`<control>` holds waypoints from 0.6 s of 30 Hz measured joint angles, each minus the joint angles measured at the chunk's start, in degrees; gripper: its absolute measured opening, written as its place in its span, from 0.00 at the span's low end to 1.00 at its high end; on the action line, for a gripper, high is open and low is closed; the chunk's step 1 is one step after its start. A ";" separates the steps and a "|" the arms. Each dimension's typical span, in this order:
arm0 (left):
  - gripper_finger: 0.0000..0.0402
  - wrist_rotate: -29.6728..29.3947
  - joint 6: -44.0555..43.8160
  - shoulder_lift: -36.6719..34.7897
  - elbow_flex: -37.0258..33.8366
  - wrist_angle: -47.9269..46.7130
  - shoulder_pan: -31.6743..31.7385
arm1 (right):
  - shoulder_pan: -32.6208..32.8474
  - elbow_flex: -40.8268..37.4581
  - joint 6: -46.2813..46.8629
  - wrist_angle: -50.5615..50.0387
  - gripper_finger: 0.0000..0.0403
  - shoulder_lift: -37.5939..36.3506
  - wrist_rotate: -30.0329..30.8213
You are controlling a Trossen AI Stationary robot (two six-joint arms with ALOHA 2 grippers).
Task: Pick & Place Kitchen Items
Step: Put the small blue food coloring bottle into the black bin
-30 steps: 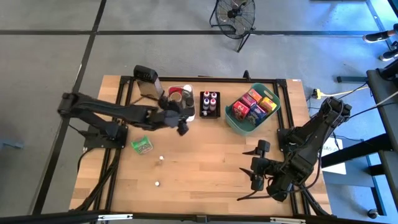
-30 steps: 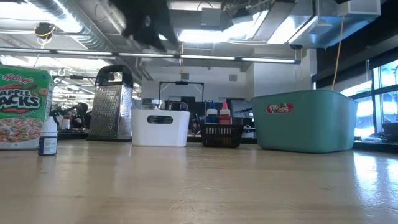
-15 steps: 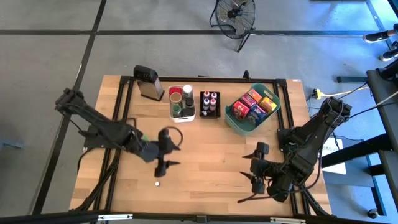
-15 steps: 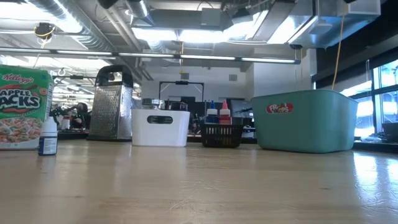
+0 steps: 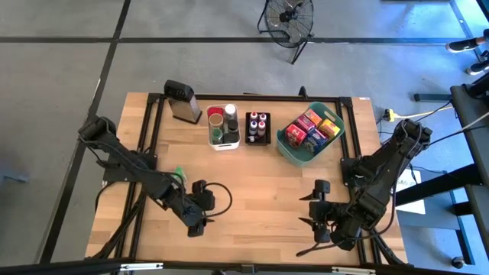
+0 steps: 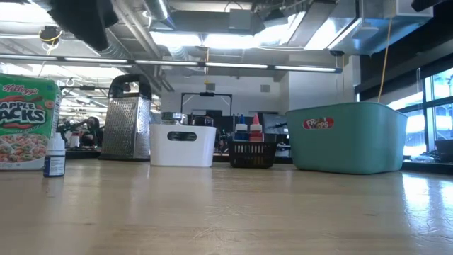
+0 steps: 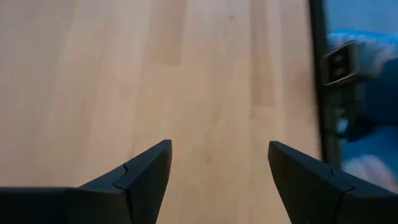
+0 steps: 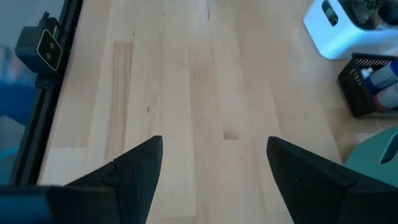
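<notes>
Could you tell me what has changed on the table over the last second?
The left claw swung away from the white bin at the back, across the table to the front edge, open and empty, passing the green packet. The right claw shifted only slightly at the front right, open. The teal basket, black tray and grater stayed put.

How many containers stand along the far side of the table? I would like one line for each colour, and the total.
white bin: 1
black tray: 1
teal basket: 1
Total: 3
</notes>
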 joint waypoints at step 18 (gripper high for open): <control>0.65 -2.13 -2.04 -0.04 0.00 -5.51 -0.30 | -3.33 -0.02 -10.57 9.33 0.72 0.00 -0.71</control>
